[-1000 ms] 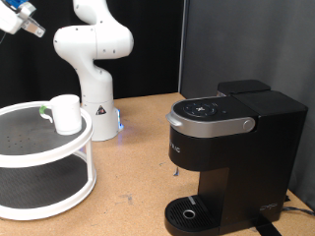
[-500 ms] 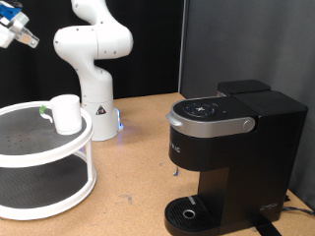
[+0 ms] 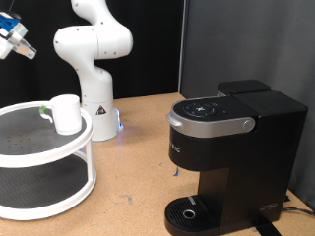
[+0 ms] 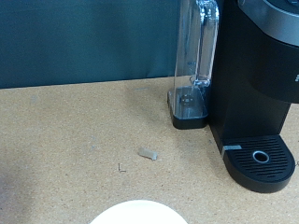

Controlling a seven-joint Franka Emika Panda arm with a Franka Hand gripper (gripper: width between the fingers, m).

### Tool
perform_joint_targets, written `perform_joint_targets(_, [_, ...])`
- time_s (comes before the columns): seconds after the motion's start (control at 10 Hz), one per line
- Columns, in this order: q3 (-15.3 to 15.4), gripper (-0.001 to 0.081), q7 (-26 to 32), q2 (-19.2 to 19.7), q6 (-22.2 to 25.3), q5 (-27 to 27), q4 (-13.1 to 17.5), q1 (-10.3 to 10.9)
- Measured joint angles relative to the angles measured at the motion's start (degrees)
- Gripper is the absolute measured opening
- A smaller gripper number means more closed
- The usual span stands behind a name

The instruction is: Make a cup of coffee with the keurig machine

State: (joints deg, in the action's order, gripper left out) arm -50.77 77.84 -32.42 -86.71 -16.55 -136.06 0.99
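While I look from the exterior view, I count one cup [image 3: 65, 113], one keurig machine [image 3: 228, 157] and one two-level round shelf [image 3: 44, 162]. The cup stands upright on the top level of the shelf, near its rim, on the exterior view's left. The machine stands well apart from it, on the exterior view's right, with its lid down and its circular drip tray [image 3: 191, 211] bare. Between them I see open wooden table [image 3: 138, 162]. The gripper [image 3: 12, 37] is high at the top left edge, above the shelf and touching nothing; I cannot tell if its fingers are spread or closed. In the wrist view I see the machine with its clear water tank [image 4: 194, 65], one small scrap [image 4: 147, 153] on the table, and a white rim [image 4: 138, 213] at the edge.
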Motion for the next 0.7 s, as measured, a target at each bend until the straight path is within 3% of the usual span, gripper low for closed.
perform_joint_targets(0.7, [-2.7, 0.0001, 3.1, 1.1, 0.4, -1.3, -0.6, 1.4])
